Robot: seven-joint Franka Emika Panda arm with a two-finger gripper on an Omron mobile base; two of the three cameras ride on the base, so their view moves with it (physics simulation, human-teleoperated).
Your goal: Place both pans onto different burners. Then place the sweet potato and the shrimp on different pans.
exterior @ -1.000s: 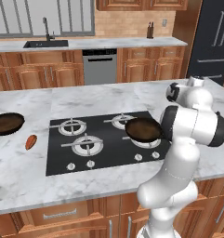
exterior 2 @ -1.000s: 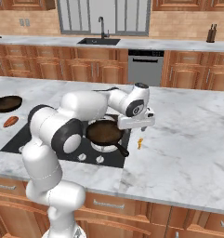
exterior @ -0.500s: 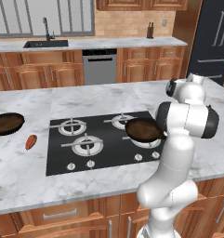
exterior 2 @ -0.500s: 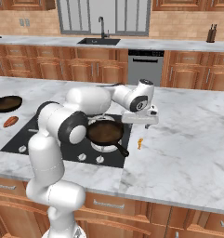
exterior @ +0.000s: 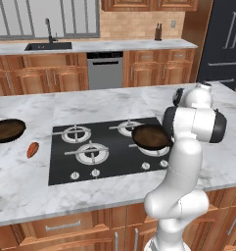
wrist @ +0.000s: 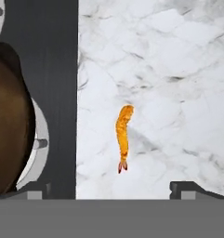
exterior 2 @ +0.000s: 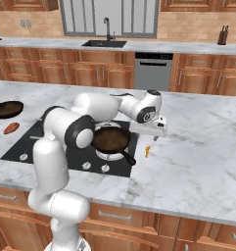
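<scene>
- Marble counter under the hand cam now, w/ the shrimp lying loose just off the cooktop's edge.
- Over the last sec I've barely moved the arm: gripper was already off the near-right burner and hangs above the shrimp; shrimp also seen by the pan handle.
- Jaws spread about as wide as they go, nothing in them, tips either side of the shrimp line but well above it.
- Pan 1 sits on the near-right burner, handle pointing off toward the counter – hasn't shifted in that sec.
- Pan 2 is on the counter, left of the cooktop, sweet potato just beside it. Neither has moved.
- My read: one pan done, and I'm going for the shrimp before pan 2 is placed. Fine if the shrimp goes in pan 1.
- Next calls for a straight descent + close; the shrimp is thin, so a slip is a risk.
</scene>
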